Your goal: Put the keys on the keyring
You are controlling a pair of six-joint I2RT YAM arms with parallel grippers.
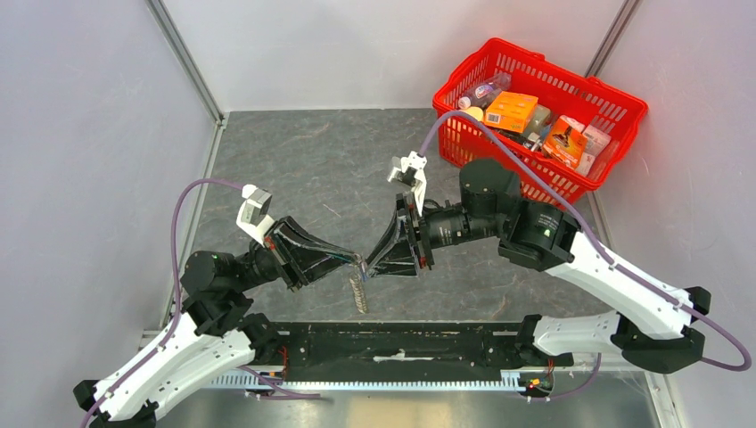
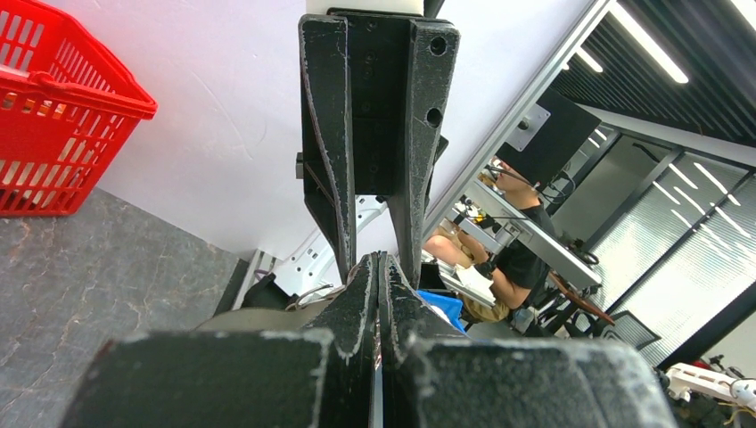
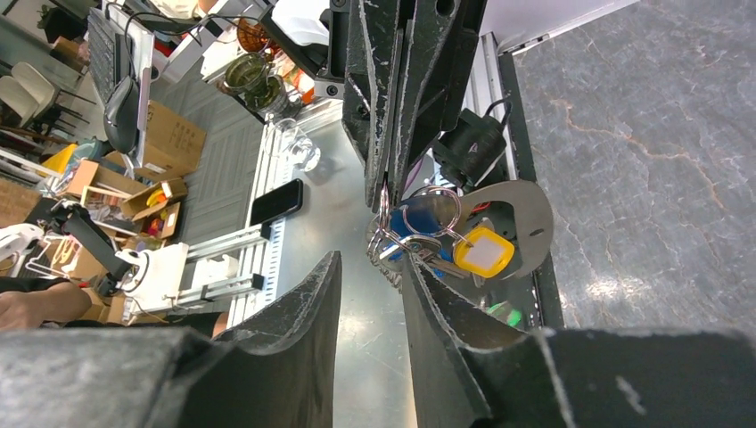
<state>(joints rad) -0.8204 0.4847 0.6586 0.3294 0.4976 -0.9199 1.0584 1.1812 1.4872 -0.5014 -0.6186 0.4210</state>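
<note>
**Item 1. Keyring (image 1: pixel 359 294), held in the air over the near part of the tabletop (image 1: pixel 312 160).**
Its grey-olive strap hangs straight down from the point where the two grippers meet. In the right wrist view the metal rings bunch together at the tip of the left arm's jaws. A blue-headed key (image 3: pixel 417 218) lies against them and a yellow tag (image 3: pixel 481 252) sits just beside it. Whether the blue key is already threaded on or only rests across the ring cannot be told.

**Item 2. Left gripper (image 2: pixel 382 260).**
Jaws clenched, pinching the keyring at its ring end. It acts as the holder.

**Item 3. Right gripper (image 3: pixel 370 267).**
Jaws released, with a clear gap between them and nothing inside. The tips point at the ring cluster and sit just beside it. In the left wrist view they stand to either side of the left tips.

**Item 4. Red basket (image 1: pixel 459 143), far right corner.**
Holds boxes and bottles. It stands well apart from the work and takes no part in it.

**Step in hand (judged):** fitting a key to the ring, with the ring presented and the working jaws lined up on it.

**Next move calls for (judged):**
- a fine pinch on the key's plastic head
- a small turn to feed it along the ring's coil
- a firm hold by the left jaws, so the ring does not twist away or drop
</note>
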